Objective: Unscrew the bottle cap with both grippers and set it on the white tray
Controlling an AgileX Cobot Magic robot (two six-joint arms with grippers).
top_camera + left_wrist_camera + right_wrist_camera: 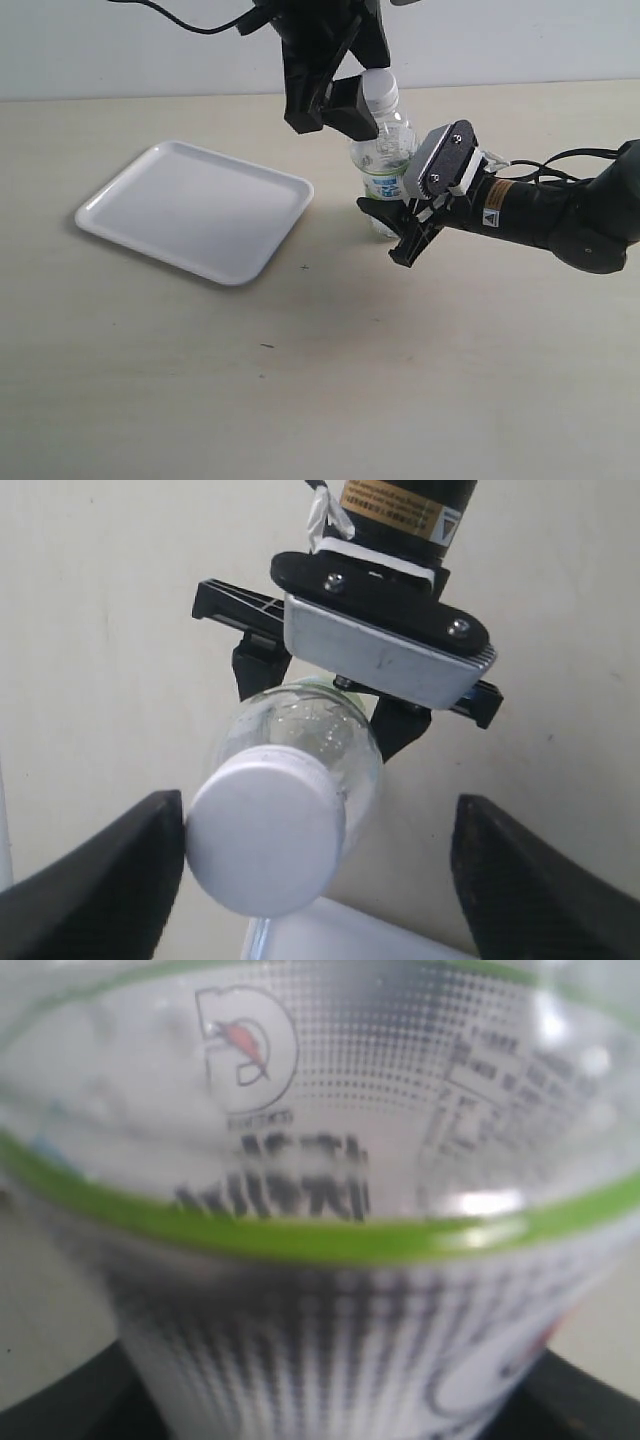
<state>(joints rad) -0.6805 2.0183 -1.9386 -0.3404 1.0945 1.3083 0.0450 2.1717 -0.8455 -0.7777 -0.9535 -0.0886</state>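
The clear bottle (385, 165) stands upright on the table, just right of the white tray (195, 210). Its white cap (380, 88) sits on the neck. My left gripper (345, 105) hangs over the bottle top and is open. In the left wrist view the cap (265, 830) touches one black finger (110, 880), while the other finger (535, 880) stands far off. My right gripper (392, 228) reaches in from the right, shut on the bottle's lower body. The blurred label (320, 1210) fills the right wrist view, with black fingers (60, 1405) at both sides.
The beige table top (330, 380) carries the tray on the left and the bottle near the middle. The right arm (560, 215) lies low across the right side. A pale wall (120, 50) runs behind the table's far edge.
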